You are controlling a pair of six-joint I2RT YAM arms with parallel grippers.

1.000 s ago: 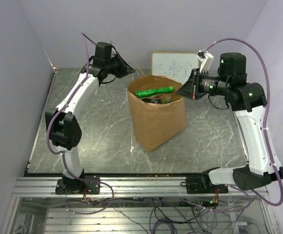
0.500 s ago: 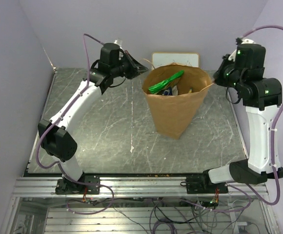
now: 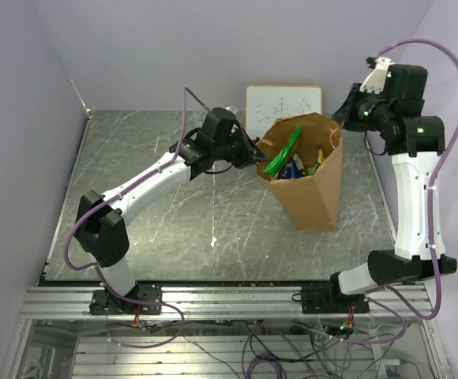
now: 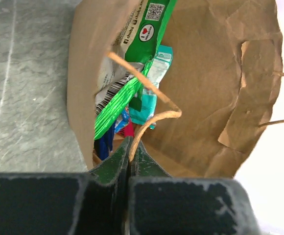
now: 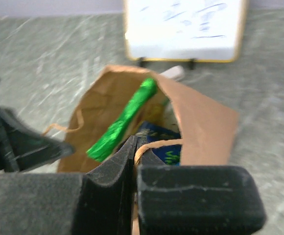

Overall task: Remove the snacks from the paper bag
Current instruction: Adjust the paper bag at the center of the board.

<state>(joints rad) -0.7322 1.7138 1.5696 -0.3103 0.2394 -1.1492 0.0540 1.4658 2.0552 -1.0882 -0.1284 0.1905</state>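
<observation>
The brown paper bag (image 3: 312, 185) stands open right of the table's middle. A green Chuba Cassava packet (image 3: 283, 151) sticks up out of it, with blue and teal packets (image 3: 296, 167) behind; they also show in the left wrist view (image 4: 132, 73). My left gripper (image 3: 254, 151) is at the bag's left rim, shut on a twisted handle (image 4: 152, 117). My right gripper (image 3: 344, 112) is at the bag's right rim, shut on the other handle (image 5: 156, 144). The green packet (image 5: 125, 120) and a dark blue packet (image 5: 159, 139) show inside in the right wrist view.
A small framed whiteboard (image 3: 280, 103) leans at the back wall just behind the bag. Grey marbled tabletop (image 3: 150, 213) lies left and in front of the bag. The table's right edge (image 3: 383, 213) runs close to the bag.
The bag has been carried rightward and its top pulled open. My left gripper has followed it toward the centre and taken its left handle; my right gripper has swung back at the right rim.
</observation>
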